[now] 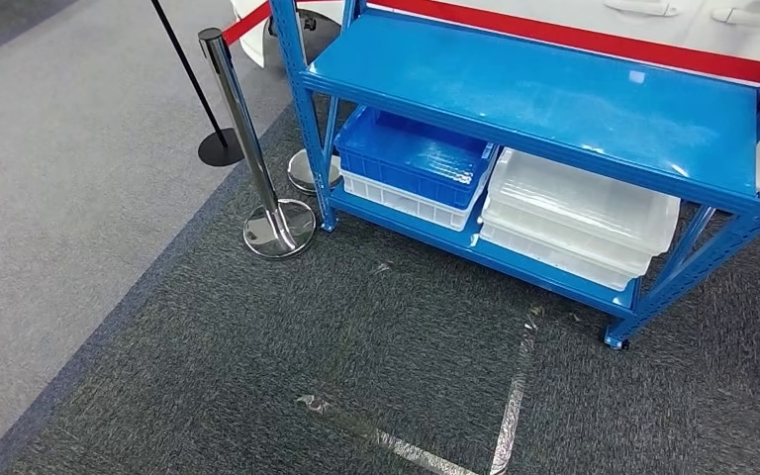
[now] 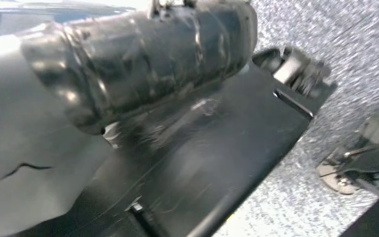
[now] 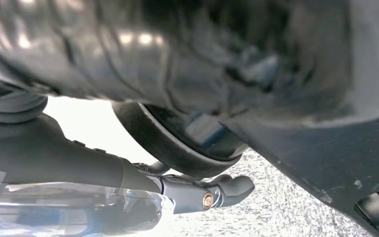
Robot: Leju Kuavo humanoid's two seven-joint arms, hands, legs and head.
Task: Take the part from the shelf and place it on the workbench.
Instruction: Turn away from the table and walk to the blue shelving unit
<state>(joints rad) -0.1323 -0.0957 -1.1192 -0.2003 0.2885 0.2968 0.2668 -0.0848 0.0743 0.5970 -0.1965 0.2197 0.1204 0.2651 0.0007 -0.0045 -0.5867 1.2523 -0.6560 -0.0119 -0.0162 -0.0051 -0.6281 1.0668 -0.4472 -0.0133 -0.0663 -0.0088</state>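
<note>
- The head view looked down on a blue shelf (image 1: 554, 94) standing on dark carpet (image 1: 257, 376); its upper deck was glossy and caught the light.
- On the lower deck, toward its left end, a blue crate (image 1: 411, 158) sat stacked on a white crate (image 1: 406, 201).
- Just beside them, toward the right end of that deck, lay nested clear bins (image 1: 579, 213), touching the crates' side.
- The part could not be picked out. Whether it lay inside a crate or bin could not be told from this angle.
- A chrome post (image 1: 247, 139) stood near the shelf's front left leg, with a black post (image 1: 220, 146) farther back on the paler floor (image 1: 59, 148).
- A red belt (image 1: 594, 42) ran behind the shelf's far edge.
- Strips of clear tape (image 1: 515, 396) marked a corner on the carpet in front of the shelf.
- The left wrist view gave what the head view did not: the left hand (image 2: 15, 163), a blurred grey mass against speckled carpet. I could not tell how its fingers lay or whether it held anything.
- The right wrist view showed the right hand (image 3: 79, 160) as a dark shape ending in a finger (image 3: 229, 187) stretched over the carpet. Too little of it was clear to tell how far open it was, or whether it held anything.
</note>
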